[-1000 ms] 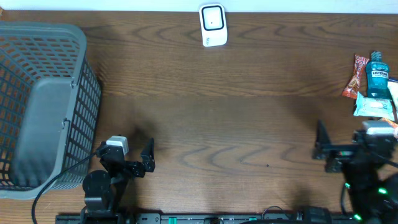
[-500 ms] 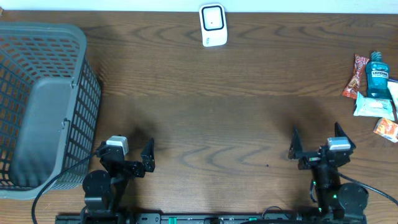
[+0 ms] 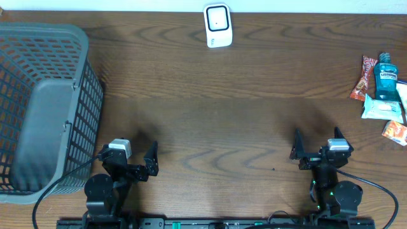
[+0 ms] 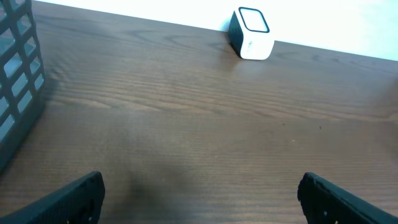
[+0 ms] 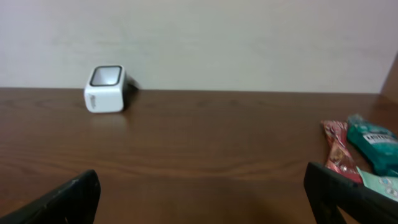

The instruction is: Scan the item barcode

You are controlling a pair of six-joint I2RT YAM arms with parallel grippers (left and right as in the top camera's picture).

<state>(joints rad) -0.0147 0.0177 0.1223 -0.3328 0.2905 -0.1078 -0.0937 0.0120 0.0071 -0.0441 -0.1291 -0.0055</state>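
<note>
The white barcode scanner (image 3: 217,25) stands at the table's back edge; it also shows in the left wrist view (image 4: 252,42) and the right wrist view (image 5: 106,89). The items lie at the far right: a red snack packet (image 3: 363,78), a blue mouthwash bottle (image 3: 385,77), a white-and-teal packet (image 3: 383,109) and an orange packet (image 3: 395,131). The right wrist view catches the red packet (image 5: 337,150) and the bottle (image 5: 373,143). My left gripper (image 3: 131,162) (image 4: 200,196) is open over bare wood at the front left. My right gripper (image 3: 317,147) (image 5: 202,193) is open at the front right, left of the items, holding nothing.
A grey mesh basket (image 3: 44,108) fills the left side of the table, its wall edging into the left wrist view (image 4: 18,74). A pale wall runs behind the table's back edge.
My right arm has swung left, away from the items at the right edge, and now faces the back of the table. The left arm has not moved.
</note>
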